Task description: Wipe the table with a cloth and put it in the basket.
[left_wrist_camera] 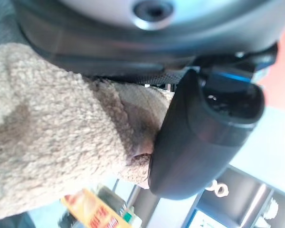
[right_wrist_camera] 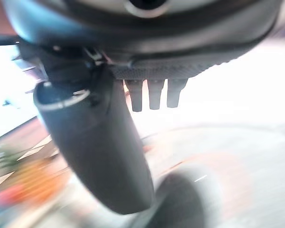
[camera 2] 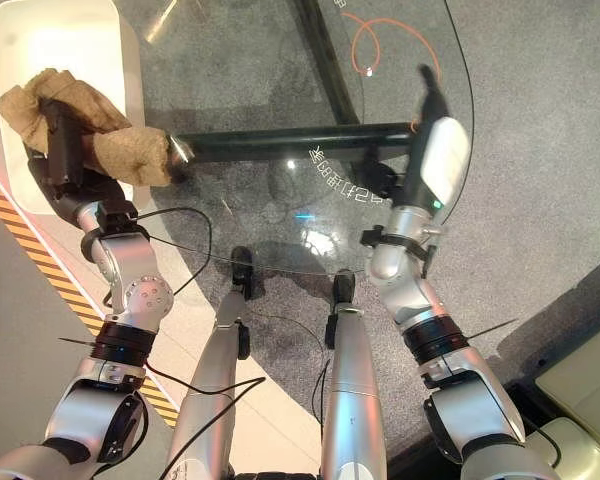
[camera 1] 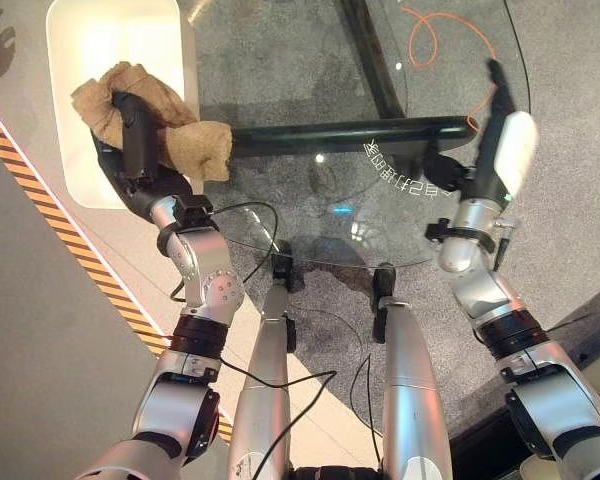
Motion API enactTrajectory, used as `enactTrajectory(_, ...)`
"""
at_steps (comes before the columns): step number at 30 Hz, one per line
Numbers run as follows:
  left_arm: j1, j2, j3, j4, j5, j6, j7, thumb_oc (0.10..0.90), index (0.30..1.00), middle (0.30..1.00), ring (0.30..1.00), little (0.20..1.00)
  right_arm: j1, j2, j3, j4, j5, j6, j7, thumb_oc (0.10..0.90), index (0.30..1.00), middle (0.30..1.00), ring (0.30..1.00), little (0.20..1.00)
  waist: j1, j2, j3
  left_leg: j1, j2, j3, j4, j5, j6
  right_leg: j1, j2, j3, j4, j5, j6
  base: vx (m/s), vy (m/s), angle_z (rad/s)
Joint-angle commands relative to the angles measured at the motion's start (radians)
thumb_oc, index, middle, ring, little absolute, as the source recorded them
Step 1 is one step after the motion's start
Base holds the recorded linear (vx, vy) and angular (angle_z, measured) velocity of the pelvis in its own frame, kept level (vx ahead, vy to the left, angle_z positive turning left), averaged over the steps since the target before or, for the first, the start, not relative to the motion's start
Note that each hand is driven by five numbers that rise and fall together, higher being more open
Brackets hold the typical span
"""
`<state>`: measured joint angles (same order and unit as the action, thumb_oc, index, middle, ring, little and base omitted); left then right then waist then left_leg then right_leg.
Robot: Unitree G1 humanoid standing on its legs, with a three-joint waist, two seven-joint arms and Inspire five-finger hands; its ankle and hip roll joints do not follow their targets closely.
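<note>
Fingers (camera 1: 130,120) of the left hand (camera 1: 132,150) are curled round the tan cloth (camera 1: 195,148) and pinch it against the palm; in the left wrist view the dark thumb (left_wrist_camera: 199,142) presses into the fleecy fabric, so the hold looks firm and not loose. I judge that the hand grips it this way because the cloth must be carried and then let go, not pushed flat on a surface; the wiping part seems to be finished, and the step in hand is the placing.

The cloth is bunched, not folded; one lump stands out past the fingers toward the far side, and a second, longer lump hangs toward the glass table (camera 1: 310,60). Its surface is nubby, like terry or fleece, with a darker patch in one fold that could be damp, though I cannot be sure; it is soft and will drop in a heap when released.

The hand with the cloth is over the near part of the white basket (camera 1: 80,185), a shallow rounded bin that stands just beside the round table, at the robot's left; part of the cloth still reaches over the rim toward the glass, so opening now could leave it draped on the edge.

The right hand (camera 2: 432,150) hovers over the far right of the table, its fingers (right_wrist_camera: 154,95) straight and holding nothing.
</note>
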<state>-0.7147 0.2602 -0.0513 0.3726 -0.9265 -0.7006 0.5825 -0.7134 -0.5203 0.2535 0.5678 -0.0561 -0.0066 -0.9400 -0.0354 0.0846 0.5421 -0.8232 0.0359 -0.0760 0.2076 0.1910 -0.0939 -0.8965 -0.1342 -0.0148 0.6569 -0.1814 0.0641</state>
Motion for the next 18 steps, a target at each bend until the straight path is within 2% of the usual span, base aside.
enactTrajectory(1,-0.161,0.161,0.070,-0.011,0.177,-0.146,0.078,0.100,0.300,0.300,0.300,0.200,-0.042,-0.057,-0.028,0.031,0.132,-0.143,-0.145,0.800,0.900,0.900,0.900,0.900,0.005,-0.016,-0.022,0.053,-0.087,0.084,0.095,-0.190,0.081,0.064,0.076,-0.042,-0.241,0.128,-0.006,0.02,0.046,-0.08)
enactTrajectory(3,-0.199,0.203,0.062,0.042,0.180,-0.137,0.114,0.100,0.300,0.300,0.300,0.200,-0.048,-0.065,-0.031,0.119,0.188,-0.179,-0.152,0.800,0.900,0.900,0.900,0.900,0.002,-0.015,-0.022,0.052,-0.084,0.086,0.097,-0.194,0.080,0.062,0.077,-0.041,-0.239,0.126,-0.009,0.01,0.030,-0.06)
enactTrajectory(6,-0.271,0.264,0.036,0.131,0.162,-0.113,0.159,0.100,0.300,0.300,0.300,0.200,-0.061,-0.077,-0.013,0.221,0.251,-0.178,-0.147,0.800,0.900,0.900,0.900,0.900,-0.006,-0.015,-0.022,0.048,-0.080,0.088,0.104,-0.196,0.076,0.058,0.077,-0.038,-0.238,0.124,-0.013,0.01,0.025,-0.04)
enactTrajectory(11,-0.358,0.332,-0.001,0.251,0.168,-0.090,0.210,0.100,0.300,0.300,0.300,0.200,-0.085,-0.086,-0.008,0.411,0.282,-0.211,-0.087,0.800,0.900,0.900,0.900,0.900,-0.010,-0.012,-0.022,0.046,-0.073,0.096,0.107,-0.198,0.075,0.059,0.079,-0.036,-0.241,0.119,-0.019,0.00,0.000,0.00)
enactTrajectory(13,-0.399,0.364,-0.022,0.314,0.213,-0.064,0.249,0.100,0.300,0.300,0.300,0.200,-0.091,-0.084,-0.014,0.515,0.301,-0.229,-0.047,0.800,0.900,0.900,0.900,0.900,-0.010,-0.008,-0.022,0.035,-0.069,0.098,0.108,-0.190,0.076,0.050,0.079,-0.037,-0.243,0.126,-0.022,0.01,0.006,-0.02)
enactTrajectory(18,-0.450,0.411,-0.068,0.412,0.279,-0.005,0.318,0.100,0.300,0.300,0.300,0.200,-0.083,-0.074,-0.020,0.626,0.309,-0.232,0.005,0.800,0.900,0.900,0.900,0.900,-0.012,-0.005,-0.022,0.031,-0.065,0.100,0.115,-0.193,0.077,0.048,0.079,-0.039,-0.240,0.124,-0.025,0.01,0.001,-0.01)
